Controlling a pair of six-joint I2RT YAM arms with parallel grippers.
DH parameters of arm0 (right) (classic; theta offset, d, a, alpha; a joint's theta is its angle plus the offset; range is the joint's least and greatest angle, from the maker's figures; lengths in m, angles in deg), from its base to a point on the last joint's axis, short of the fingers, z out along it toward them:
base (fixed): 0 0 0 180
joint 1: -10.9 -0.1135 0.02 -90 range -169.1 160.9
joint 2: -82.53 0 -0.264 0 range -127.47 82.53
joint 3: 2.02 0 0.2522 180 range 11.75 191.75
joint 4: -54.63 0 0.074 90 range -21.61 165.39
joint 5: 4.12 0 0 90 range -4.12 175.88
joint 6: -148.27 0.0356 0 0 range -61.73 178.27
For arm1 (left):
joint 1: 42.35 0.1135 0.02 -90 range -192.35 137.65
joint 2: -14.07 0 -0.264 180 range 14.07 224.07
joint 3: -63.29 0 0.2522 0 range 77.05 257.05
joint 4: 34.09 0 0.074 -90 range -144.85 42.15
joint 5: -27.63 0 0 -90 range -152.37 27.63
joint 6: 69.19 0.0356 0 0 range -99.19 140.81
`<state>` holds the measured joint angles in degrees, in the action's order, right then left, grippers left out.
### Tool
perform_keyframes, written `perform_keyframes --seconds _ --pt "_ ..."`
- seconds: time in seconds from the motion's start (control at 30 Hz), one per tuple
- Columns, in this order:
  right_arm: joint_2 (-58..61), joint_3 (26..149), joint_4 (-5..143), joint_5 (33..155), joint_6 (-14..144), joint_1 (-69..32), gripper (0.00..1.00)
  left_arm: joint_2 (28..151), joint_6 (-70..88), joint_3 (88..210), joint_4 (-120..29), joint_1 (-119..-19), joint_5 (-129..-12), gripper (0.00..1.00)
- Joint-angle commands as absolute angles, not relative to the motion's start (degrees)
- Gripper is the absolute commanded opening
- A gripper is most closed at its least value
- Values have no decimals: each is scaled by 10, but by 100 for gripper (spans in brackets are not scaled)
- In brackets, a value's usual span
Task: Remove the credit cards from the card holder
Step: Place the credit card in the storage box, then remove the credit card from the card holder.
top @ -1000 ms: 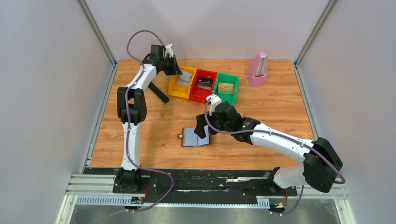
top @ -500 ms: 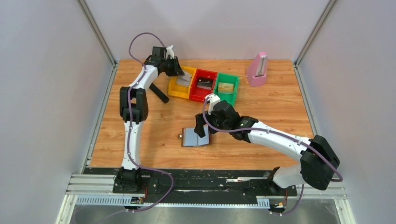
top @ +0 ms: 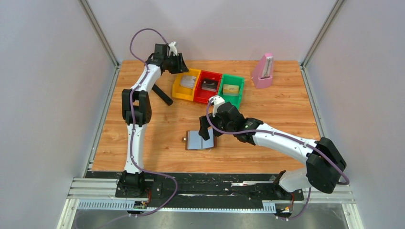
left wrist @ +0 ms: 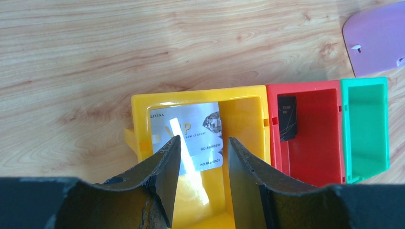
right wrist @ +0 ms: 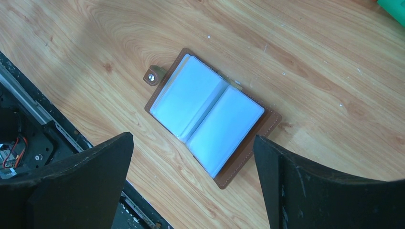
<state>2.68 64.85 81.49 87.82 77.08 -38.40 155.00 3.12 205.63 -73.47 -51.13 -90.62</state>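
- Table (top: 267, 101) was seen bearing the card holder (right wrist: 212, 117), laid open and flat.
- Right gripper (right wrist: 191, 143) was held wide open above that holder.
- Left gripper (left wrist: 203, 143) was parted, empty, over the yellow bin (left wrist: 198, 94).
- Silver card (left wrist: 191, 121) was laid inside that bin.

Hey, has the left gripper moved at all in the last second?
Yes. In the top view the left gripper has shifted only slightly, still over the yellow bin, leaving the silver card inside.
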Motion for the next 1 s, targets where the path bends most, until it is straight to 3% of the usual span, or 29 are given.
perform_keyframes --seconds 0.0,0.27,0.57,0.97 --pt "24 679 821 863 791 -382 100 1494 24 2078 -754 -508 -894 49" --pt "33 675 841 882 868 -383 94 1357 -33 1944 -785 -509 -897 50" --pt "81 631 845 876 895 -384 92 1116 -99 1600 -697 -520 -937 51" --pt "137 587 869 870 927 -385 90 944 -80 1390 -754 -539 -926 53"
